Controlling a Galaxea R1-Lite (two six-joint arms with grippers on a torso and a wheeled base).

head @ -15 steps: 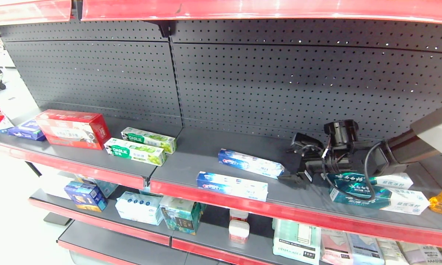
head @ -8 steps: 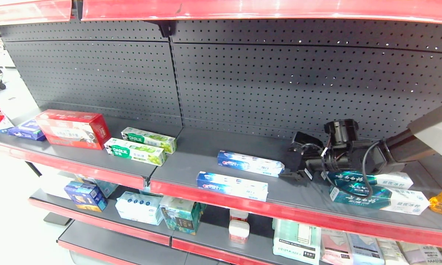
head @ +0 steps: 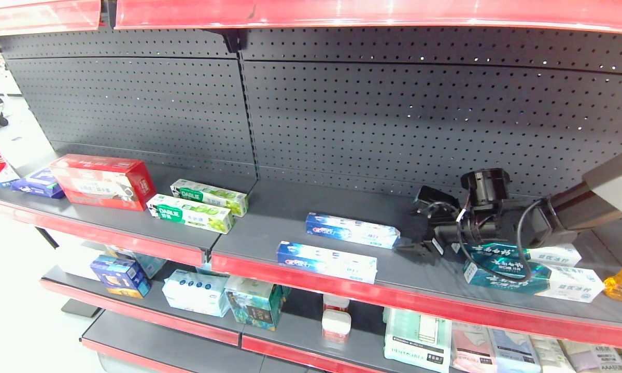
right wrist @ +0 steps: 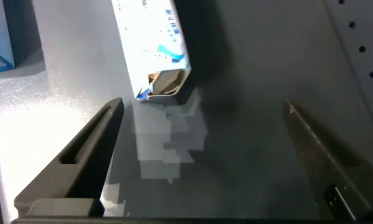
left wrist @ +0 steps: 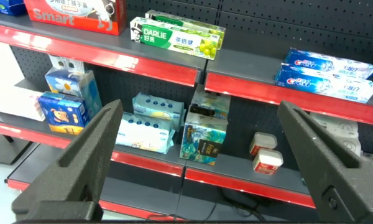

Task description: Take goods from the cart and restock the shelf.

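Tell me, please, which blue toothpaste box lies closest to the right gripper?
The rear blue box, nearer the pegboard; its end almost meets the right gripper, unlike the front blue box.

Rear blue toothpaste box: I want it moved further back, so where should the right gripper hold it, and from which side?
Probably across the narrow width of the rear blue toothpaste box, just behind its end flap, coming from the robot's right, where the open right gripper faces that end. It lies flat, with bare shelf along both long sides.
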